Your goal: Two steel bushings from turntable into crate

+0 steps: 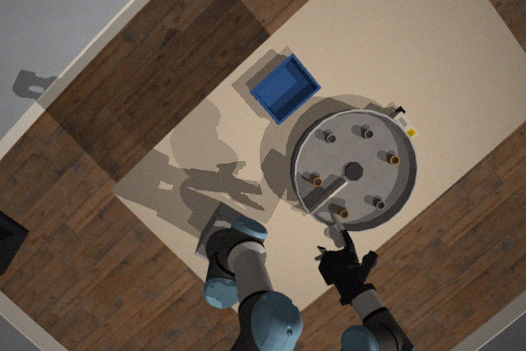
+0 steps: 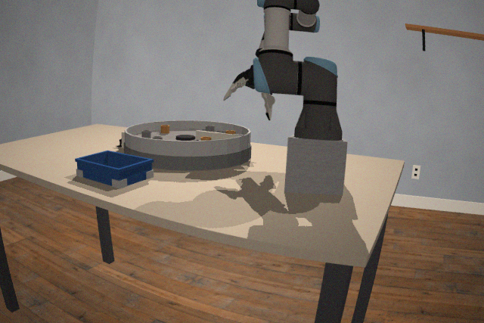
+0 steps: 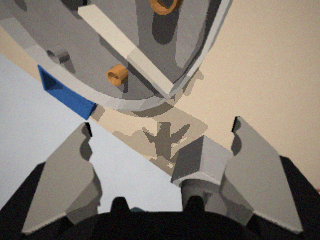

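The grey round turntable (image 1: 353, 170) carries three grey steel bushings (image 1: 329, 138) (image 1: 367, 132) (image 1: 379, 204) and three orange ones (image 1: 394, 159) (image 1: 316, 181) (image 1: 343, 213), all standing upright. A raised bar (image 1: 329, 197) runs from its dark hub to the rim. The blue crate (image 1: 284, 88) stands empty on the table beside the turntable. My gripper (image 1: 339, 247) (image 2: 248, 104) is open and empty, held high in the air beside the turntable's near rim. In the wrist view the spread fingers frame the rim, an orange bushing (image 3: 117, 75) and a corner of the crate (image 3: 65, 92).
My grey base pedestal (image 2: 315, 166) stands on the table near the turntable. A small labelled box (image 1: 405, 124) sits at the turntable's far edge. The table edge runs close behind the gripper.
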You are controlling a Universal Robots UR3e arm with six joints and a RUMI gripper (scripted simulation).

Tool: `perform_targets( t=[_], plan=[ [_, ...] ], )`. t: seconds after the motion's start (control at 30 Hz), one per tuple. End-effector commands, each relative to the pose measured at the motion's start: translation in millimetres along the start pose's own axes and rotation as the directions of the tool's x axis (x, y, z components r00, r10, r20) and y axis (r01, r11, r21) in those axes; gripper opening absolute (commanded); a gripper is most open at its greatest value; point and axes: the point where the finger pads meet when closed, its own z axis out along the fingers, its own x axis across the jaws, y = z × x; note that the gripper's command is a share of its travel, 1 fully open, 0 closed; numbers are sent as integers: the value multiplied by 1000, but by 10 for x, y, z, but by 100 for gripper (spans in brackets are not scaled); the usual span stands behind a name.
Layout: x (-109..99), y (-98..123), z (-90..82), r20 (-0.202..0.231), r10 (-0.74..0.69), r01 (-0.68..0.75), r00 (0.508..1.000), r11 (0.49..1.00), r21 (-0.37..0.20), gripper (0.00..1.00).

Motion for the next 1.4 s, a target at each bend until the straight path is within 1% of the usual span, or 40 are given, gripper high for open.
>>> perform_targets(
  t=[0.0,0.57,0.63,0.7,0.77,0.87,0.93,1.03,1.1,1.23,1.3,1.37],
  plan=[
    [0,-4,-7,-1,-1,1,1000,1000,2,100],
    [0,-5,-7,-1,-1,1,1000,1000,2,100],
    [-3,-7,-9,-6,-8,8,1000,1000,3,100],
    [-11,-17,-16,-22,-31,31,999,999,6,100],
    [-29,-35,-30,-53,-74,75,996,997,10,100],
    [-79,-83,-73,-125,-175,178,977,984,15,100],
    [-134,-128,-118,-185,-258,266,948,964,15,100],
    [-252,-208,-209,-282,-386,404,878,915,5,100],
    [-252,-208,-209,-282,-386,404,878,915,5,100],
    [-448,-306,-349,-395,-523,561,755,827,-22,100],
    [-541,-340,-411,-436,-567,616,699,787,-36,100],
    [-614,-364,-458,-465,-596,654,655,755,-47,100]
  ],
)
